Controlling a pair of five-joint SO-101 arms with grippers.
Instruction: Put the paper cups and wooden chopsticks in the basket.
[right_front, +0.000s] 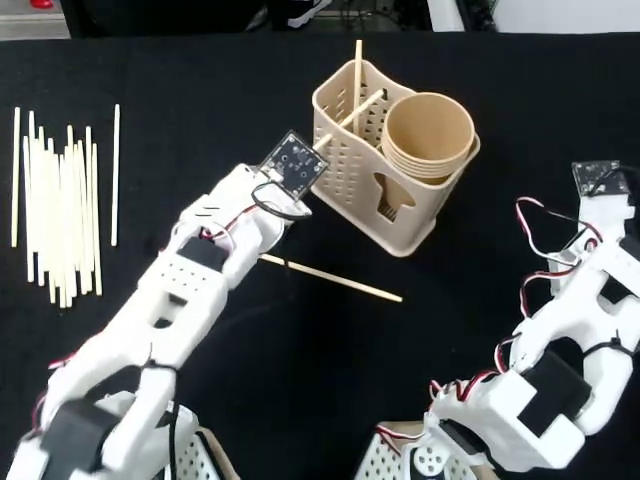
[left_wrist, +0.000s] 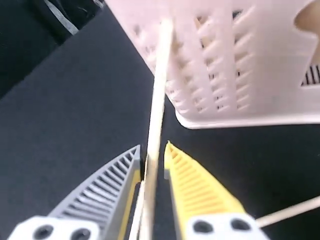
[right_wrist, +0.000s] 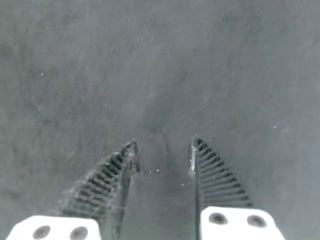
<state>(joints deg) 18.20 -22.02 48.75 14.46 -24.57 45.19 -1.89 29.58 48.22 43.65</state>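
Left tool (right_front: 316, 146), from above, closes on a chopstick (right_front: 355, 112) whose tip crosses the basket (right_front: 350, 170) rim, with the cups (right_front: 428, 130) already inside. Left wrist: stick not yet pinched, close to the wall — tip it steeper before you release. Right wrist: right tool (right_wrist: 162, 150) gapes over the surface (right_wrist: 150, 60).

Beige slotted basket (right_front: 345, 150), tan cups (right_front: 428, 130) — black table (right_front: 200, 80) (pale chopsticks (right_front: 60, 200)).
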